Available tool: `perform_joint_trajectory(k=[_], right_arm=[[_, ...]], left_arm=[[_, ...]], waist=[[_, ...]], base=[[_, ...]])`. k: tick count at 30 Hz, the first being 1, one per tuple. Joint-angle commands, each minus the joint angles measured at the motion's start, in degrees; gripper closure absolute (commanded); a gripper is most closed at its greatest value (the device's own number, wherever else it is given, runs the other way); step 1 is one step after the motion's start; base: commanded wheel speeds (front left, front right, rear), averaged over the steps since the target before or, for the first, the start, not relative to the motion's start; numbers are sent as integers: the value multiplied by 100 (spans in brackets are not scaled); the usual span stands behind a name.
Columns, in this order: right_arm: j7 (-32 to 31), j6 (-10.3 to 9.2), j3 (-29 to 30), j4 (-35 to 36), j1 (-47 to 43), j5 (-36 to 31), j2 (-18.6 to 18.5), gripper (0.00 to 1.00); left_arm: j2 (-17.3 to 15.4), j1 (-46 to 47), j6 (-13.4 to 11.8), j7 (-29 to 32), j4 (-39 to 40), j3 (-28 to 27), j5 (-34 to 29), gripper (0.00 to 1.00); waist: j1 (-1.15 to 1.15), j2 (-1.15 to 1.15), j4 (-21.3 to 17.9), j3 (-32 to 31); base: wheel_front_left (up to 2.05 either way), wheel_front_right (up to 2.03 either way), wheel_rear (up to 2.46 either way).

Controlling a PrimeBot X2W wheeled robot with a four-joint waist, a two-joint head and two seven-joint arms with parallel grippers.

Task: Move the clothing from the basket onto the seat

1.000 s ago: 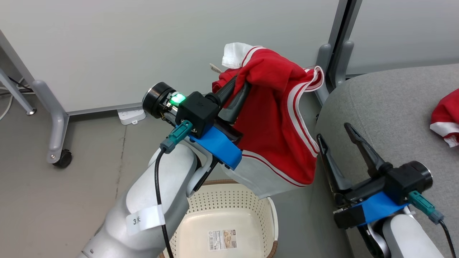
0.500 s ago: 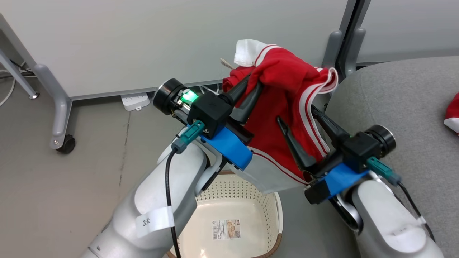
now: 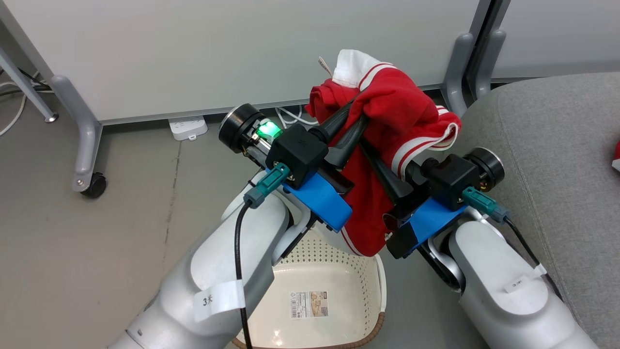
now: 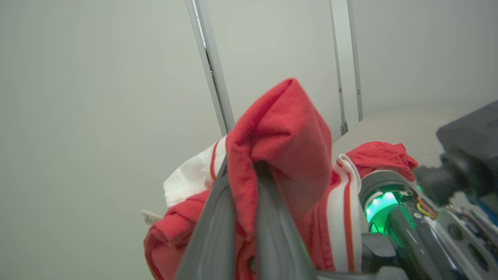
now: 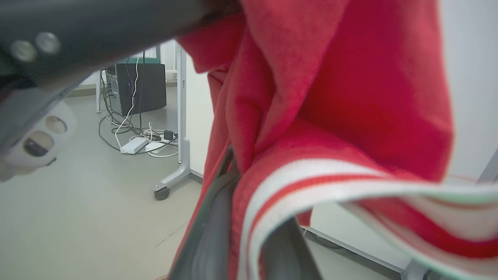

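A wheeled partition leg (image 3: 82,145) stands on the floor at far left, with a white power strip (image 3: 188,127) against the wall panel beside it.

The left gripper (image 3: 349,127) is raised above the basket. Its two fingers are drawn together and clamp a fold of the red garment (image 3: 392,102). The left wrist view shows the fabric pinched between them. The garment hangs clear of the basket and drapes down between both grippers. Its white panel is at the top and its lowest edge is just above the basket rim.

The basket (image 3: 339,271) sits on the floor below. Its inner floor carries a barcode label (image 3: 308,304).

The right gripper (image 3: 385,165) reaches into the garment from the right. Its fingers are nearly together, and the striped hem is caught between them, as the right wrist view shows.

The seat (image 3: 547,145) is at right, just beside the right gripper. A second garment (image 3: 616,157) lies on it at the far right edge of the head view, mostly cut off.
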State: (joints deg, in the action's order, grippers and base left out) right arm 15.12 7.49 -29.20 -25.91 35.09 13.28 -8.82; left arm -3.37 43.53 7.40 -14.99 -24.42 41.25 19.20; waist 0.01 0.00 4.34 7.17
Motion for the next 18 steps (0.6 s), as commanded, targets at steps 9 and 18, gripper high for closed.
perform_joint_trajectory(k=[9, 18], right_arm=[[5, 1, -103, -12, 59, 122, -26, 100], [5, 1, -117, 37, 69, 138, -28, 100]], left_arm=[[21, 51, 11, -30, -52, -49, 28, 100], [24, 51, -6, -29, -56, -87, -37, 0]], waist=[[-1, 0, -64, -62], [-1, 0, -97, -58]], base=[[0, 0, 0], [0, 0, 0]])
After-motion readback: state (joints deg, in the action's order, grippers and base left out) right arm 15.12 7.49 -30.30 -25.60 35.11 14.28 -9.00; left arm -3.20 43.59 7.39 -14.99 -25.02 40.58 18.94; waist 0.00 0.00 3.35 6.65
